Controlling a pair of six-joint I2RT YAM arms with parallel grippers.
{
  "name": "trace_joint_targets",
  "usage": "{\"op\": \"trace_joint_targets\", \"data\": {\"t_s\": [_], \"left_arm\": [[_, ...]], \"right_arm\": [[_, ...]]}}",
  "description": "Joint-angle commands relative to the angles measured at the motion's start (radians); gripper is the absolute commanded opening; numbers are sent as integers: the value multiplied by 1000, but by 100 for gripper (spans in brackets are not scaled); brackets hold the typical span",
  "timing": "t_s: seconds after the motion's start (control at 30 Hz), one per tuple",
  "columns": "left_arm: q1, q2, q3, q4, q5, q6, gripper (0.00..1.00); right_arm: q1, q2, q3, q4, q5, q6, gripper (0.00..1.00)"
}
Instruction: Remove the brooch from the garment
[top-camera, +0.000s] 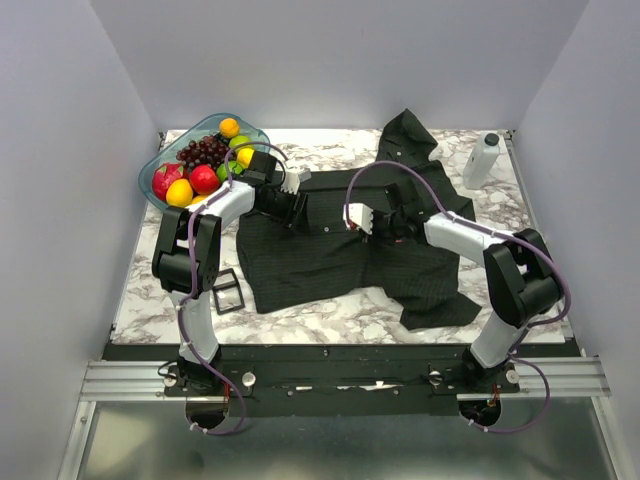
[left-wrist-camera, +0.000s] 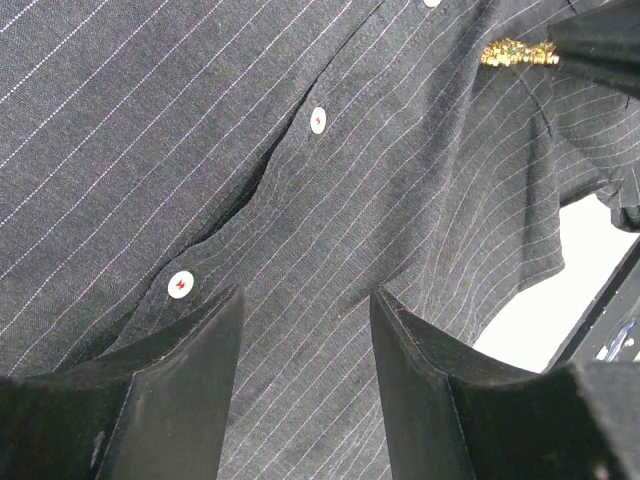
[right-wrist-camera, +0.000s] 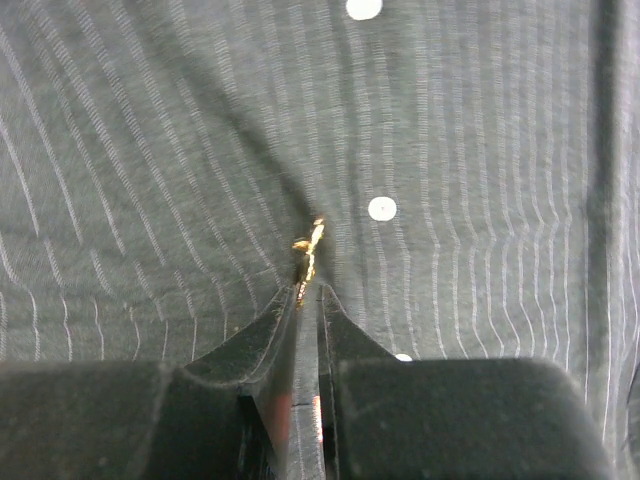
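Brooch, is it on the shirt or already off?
On. The brooch sits in puckered garment fabric, with the right gripper shut on its lower end.

No legible text on any surface

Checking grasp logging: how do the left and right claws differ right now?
Left claw is open, its gap wide over bare shirt fabric; right claw is shut. Left claw holds nothing; right claw pinches the end of the brooch. Both point down at the shirt near its white buttons.
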Motion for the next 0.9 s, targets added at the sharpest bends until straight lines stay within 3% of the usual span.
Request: {"op": "trace_joint_targets", "data": {"t_s": [0.0,0.13,0.47,0.73,0.87], "left_arm": [[4,23,24,13,39,-10,61],[4,23,24,13,41,-10,61],[4,34,24,11,50,-11,61],[4,29,12,11,56,-3,61],[4,-36,-57,95,186,7,60]], "right_arm": [[6,30,70,-34,33,170,21],[6,51,108,-66,39,245,22],[6,99,157,-161,26,233,22],[6,96,176,-212,38,256,1],[5,42,102,-140,6,342,1]]}}
